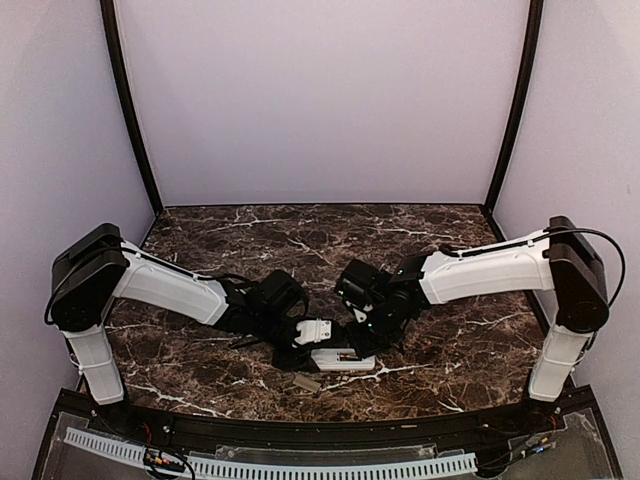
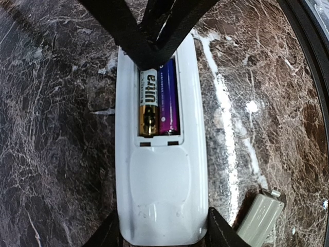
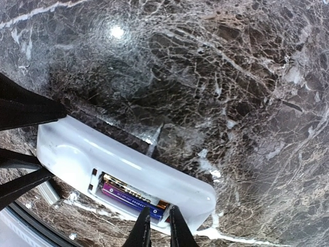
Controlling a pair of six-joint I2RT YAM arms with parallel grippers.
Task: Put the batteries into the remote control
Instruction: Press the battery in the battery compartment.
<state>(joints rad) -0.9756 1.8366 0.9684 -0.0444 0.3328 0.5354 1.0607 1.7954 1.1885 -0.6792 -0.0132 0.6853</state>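
Note:
The white remote control (image 2: 159, 185) lies back-up on the marble, its bay open. Two batteries lie side by side in the bay: a gold-and-black one (image 2: 147, 103) and a purple one (image 2: 169, 98). My left gripper (image 2: 164, 231) is shut on the remote's end, one finger on each side. My right gripper (image 3: 159, 218) has its fingers nearly together, tips down on the end of the purple battery (image 3: 131, 198) in the remote (image 3: 128, 162). In the top view both grippers, left (image 1: 305, 352) and right (image 1: 362, 340), meet over the remote (image 1: 342, 358).
A small flat grey cover piece (image 2: 259, 221) lies on the marble just beside the remote, near the table's front edge (image 1: 300, 415); it also shows in the top view (image 1: 305, 382). Purple walls enclose the table on three sides.

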